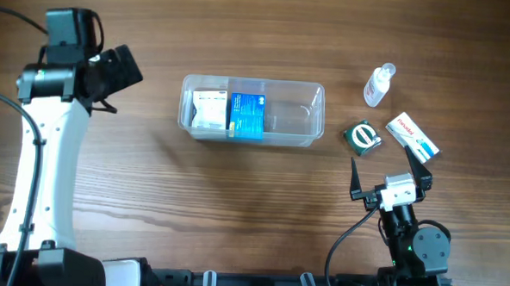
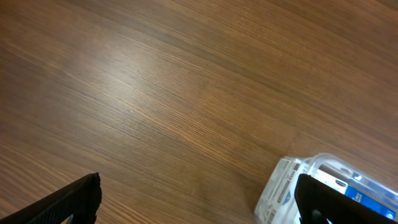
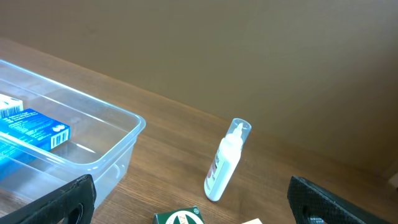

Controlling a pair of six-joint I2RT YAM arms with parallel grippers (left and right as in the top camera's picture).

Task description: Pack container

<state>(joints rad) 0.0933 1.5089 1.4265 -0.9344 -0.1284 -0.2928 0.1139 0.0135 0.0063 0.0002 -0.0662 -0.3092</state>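
Observation:
The container [image 1: 292, 117] is a clear plastic tub lying at mid-table. In its left half stand a white box [image 1: 209, 109] and a blue box [image 1: 247, 115]; its right half is bare. My left gripper [image 1: 124, 85] hovers to the left of the tub, open, with nothing between its fingers. In the left wrist view the tub's corner [image 2: 329, 158] and the white box [image 2: 280, 190] show beside the right finger [image 2: 336, 202]. My right gripper [image 1: 390, 170] stands open near the front right, holding nothing. Its wrist view shows the tub's right end [image 3: 118, 140] at the left.
Right of the tub stand a small white bottle with a clear cap [image 1: 378, 85] [image 3: 225, 162], a green box [image 1: 362, 136] [image 3: 179, 218] and a white box with red and blue print [image 1: 412, 137]. All three lie just beyond the right gripper.

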